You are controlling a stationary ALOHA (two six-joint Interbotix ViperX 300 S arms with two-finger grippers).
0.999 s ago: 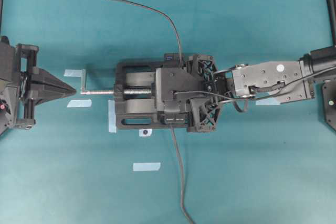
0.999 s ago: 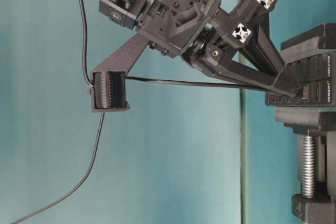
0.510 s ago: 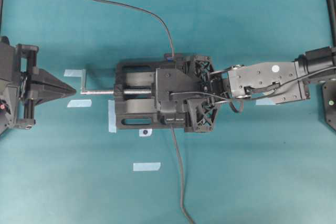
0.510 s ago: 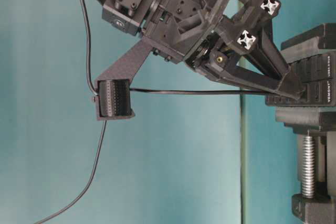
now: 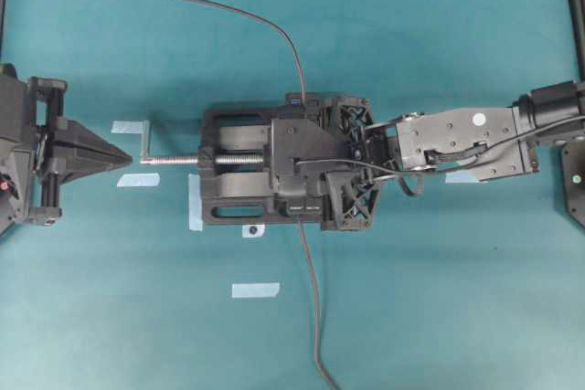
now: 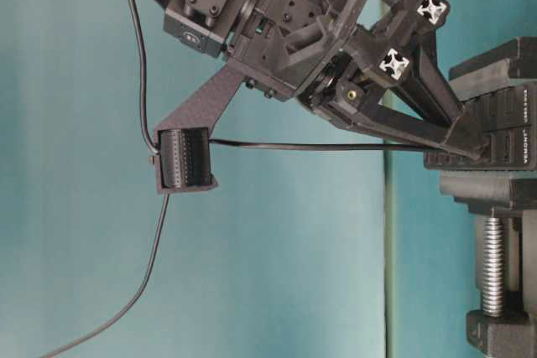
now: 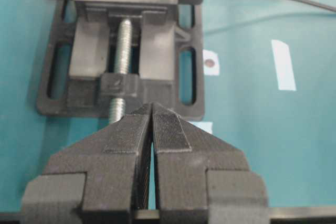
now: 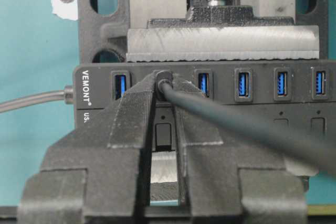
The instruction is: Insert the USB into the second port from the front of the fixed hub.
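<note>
The right end effector (image 8: 164,90) is clamped on the small black rectangular USB plug (image 8: 164,77), holding it end-on against the long narrow black hub (image 8: 220,85) with its row of blue slots. The hub is pinched in the black vise with the silver screw (image 5: 174,160) on the teal worktop (image 5: 439,299), apparently so it cannot slide under the push. In the right wrist view the plug sits at the second slot along from the end where the hub's own cable leaves; how deep it is seated cannot be told. Its thin dark grey cable (image 8: 247,124) trails back past the fingers. The left end effector (image 7: 152,129) is closed on nothing, well apart.
</note>
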